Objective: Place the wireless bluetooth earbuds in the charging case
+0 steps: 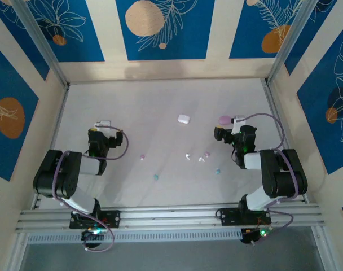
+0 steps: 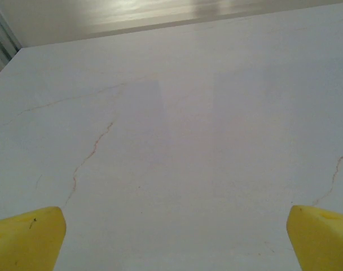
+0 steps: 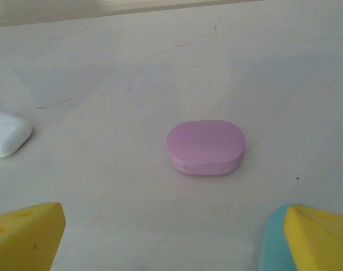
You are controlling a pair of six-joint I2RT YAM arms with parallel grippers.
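Observation:
Several tiny earbuds lie scattered mid-table: a pink one (image 1: 142, 157), a teal one (image 1: 156, 176), two white ones (image 1: 188, 156) (image 1: 201, 159), another pink (image 1: 207, 153) and another teal (image 1: 218, 170). A closed white charging case (image 1: 184, 119) (image 3: 8, 134) and a closed pink charging case (image 1: 224, 119) (image 3: 205, 147) sit farther back. My right gripper (image 1: 235, 123) (image 3: 174, 226) is open just short of the pink case, not touching it. A teal case (image 3: 273, 243) shows beside its right finger (image 3: 321, 237). My left gripper (image 1: 102, 125) (image 2: 176, 226) is open over bare table at the left.
The white tabletop (image 1: 160, 101) is bounded by cream walls with blue panels at the back and both sides. Metal frame posts (image 1: 44, 45) stand at the back corners. A rail (image 1: 171, 217) with both arm bases runs along the near edge.

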